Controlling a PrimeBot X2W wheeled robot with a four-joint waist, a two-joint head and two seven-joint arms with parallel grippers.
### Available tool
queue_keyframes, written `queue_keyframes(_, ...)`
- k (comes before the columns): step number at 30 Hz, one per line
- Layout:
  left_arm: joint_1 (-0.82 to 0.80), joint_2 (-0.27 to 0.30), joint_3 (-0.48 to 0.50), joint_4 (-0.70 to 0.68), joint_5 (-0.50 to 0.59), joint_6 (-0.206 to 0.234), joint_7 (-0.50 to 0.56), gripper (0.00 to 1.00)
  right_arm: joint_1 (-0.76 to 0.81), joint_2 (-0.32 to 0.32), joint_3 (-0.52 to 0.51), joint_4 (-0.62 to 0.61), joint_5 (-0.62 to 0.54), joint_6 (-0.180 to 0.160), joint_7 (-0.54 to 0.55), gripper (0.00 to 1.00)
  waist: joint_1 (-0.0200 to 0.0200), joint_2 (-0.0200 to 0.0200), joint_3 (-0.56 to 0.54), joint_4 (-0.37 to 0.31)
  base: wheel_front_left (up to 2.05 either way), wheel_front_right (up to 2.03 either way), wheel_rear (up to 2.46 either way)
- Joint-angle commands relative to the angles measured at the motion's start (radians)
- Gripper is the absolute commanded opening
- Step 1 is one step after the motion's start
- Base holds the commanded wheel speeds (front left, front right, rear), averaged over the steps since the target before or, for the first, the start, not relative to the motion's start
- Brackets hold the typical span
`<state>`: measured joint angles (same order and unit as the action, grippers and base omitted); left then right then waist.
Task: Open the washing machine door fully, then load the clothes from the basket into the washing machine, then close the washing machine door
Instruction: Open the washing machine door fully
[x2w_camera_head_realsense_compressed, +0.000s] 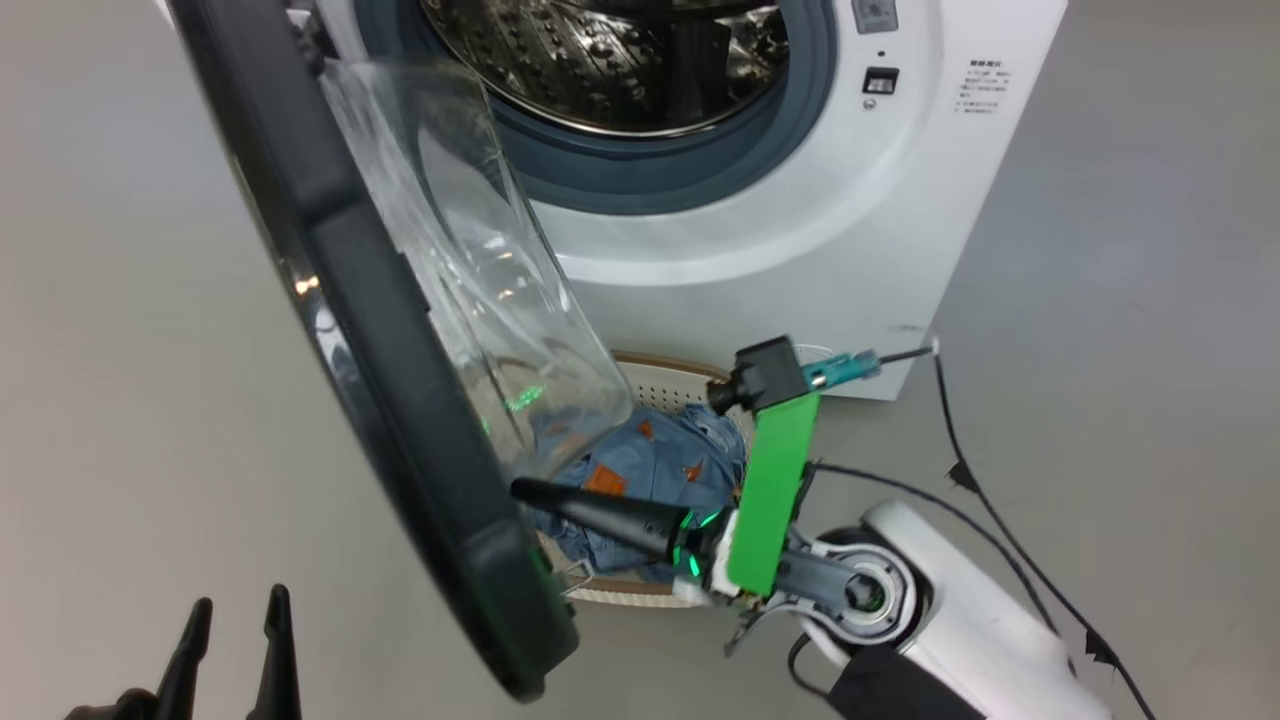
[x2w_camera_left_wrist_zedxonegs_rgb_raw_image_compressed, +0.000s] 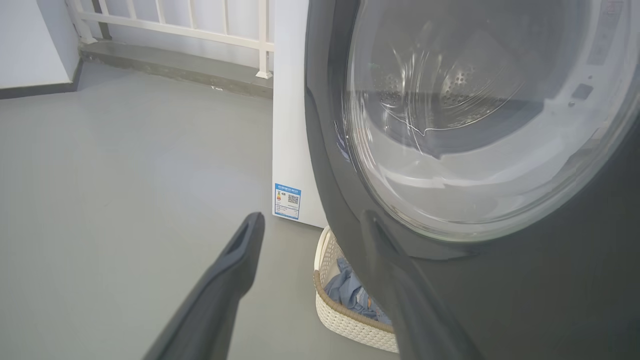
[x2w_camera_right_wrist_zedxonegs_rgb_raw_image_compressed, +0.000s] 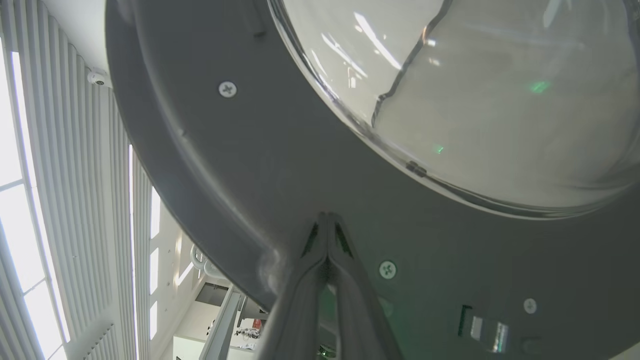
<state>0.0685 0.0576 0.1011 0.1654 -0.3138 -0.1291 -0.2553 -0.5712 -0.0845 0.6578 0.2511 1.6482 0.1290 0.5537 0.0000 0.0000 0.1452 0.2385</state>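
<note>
Black-rimmed washing machine door (x2w_camera_head_realsense_compressed: 385, 330) meets the pressed-together tips of the right end effector (x2w_camera_head_realsense_compressed: 520, 490), the left end effector (x2w_camera_head_realsense_compressed: 235, 625) spread wide and empty over open floor (x2w_camera_head_realsense_compressed: 120, 400) at its left, clothes (x2w_camera_head_realsense_compressed: 650, 465) in the basket (x2w_camera_head_realsense_compressed: 665, 385) just behind.

I see the right arm's glossy white forearm shell (x2w_camera_head_realsense_compressed: 970, 620), a round grey wrist joint (x2w_camera_head_realsense_compressed: 862, 592) with a metal ring, a flat bright-green plate (x2w_camera_head_realsense_compressed: 775, 490) and a black camera block (x2w_camera_head_realsense_compressed: 765, 375) with a teal plug (x2w_camera_head_realsense_compressed: 838, 370). Thin black cables (x2w_camera_head_realsense_compressed: 963, 474) trail from it. The right gripper (x2w_camera_head_realsense_compressed: 518, 489) and left gripper (x2w_camera_head_realsense_compressed: 240, 600) have long, tapering dark fingers (x2w_camera_head_realsense_compressed: 600, 515), with small green lights (x2w_camera_head_realsense_compressed: 688, 545) at the right one's base.
</note>
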Motion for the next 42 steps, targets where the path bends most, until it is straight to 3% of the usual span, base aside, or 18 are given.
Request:
queue_keyframes(1, 0.0, 0.013, 0.027, -0.014, 0.007, -0.002, -0.006, 1.0, 0.013, 0.034, 0.041, -0.02, 0.02, 0.002, -0.021, 0.0, 0.0, 0.0, -0.017, 0.014, 0.0, 0.0, 0.0)
queue_keyframes(13, 0.025, 0.003, 0.009, -0.017, 0.016, -0.002, -0.006, 1.0, 0.013, 0.034, 0.178, 0.016, 0.113, 0.002, -0.163, 0.0, 0.0, 0.0, -0.079, 0.036, 0.0, 0.0, 0.0)
queue_keyframes(26, 0.031, 0.0, 0.029, -0.02, 0.024, -0.002, -0.006, 1.0, 0.022, 0.034, 0.221, 0.049, 0.131, 0.002, -0.277, 0.0, 0.0, 0.0, -0.115, 0.023, 0.0, 0.0, 0.0)
queue_keyframes(29, 0.035, -0.001, 0.04, -0.02, 0.028, -0.002, -0.006, 1.0, 0.029, 0.034, 0.21, 0.04, 0.087, 0.002, -0.299, 0.44, 0.0, 0.0, -0.129, 0.013, 0.0, 0.0, 0.0)
queue_keyframes(31, 0.037, -0.002, 0.049, -0.02, 0.03, -0.002, -0.006, 1.0, 0.035, 0.034, 0.202, 0.028, 0.04, 0.002, -0.318, 1.0, 0.0, 0.0, -0.136, 0.006, 0.0, 0.0, 0.0)
queue_keyframes(35, 0.038, -0.003, 0.062, -0.028, 0.021, -0.002, -0.006, 1.0, 0.051, 0.006, 0.188, -0.018, -0.067, 0.002, -0.374, 1.0, 0.0, 0.0, -0.145, -0.006, 0.0, 0.0, 0.0)
queue_keyframes(42, 0.041, -0.004, 0.087, -0.033, 0.033, -0.002, -0.006, 1.0, 0.058, -0.133, 0.247, -0.074, -0.292, 0.002, -0.611, 1.0, 0.0, 0.0, -0.155, -0.046, 0.0, 0.0, 0.0)
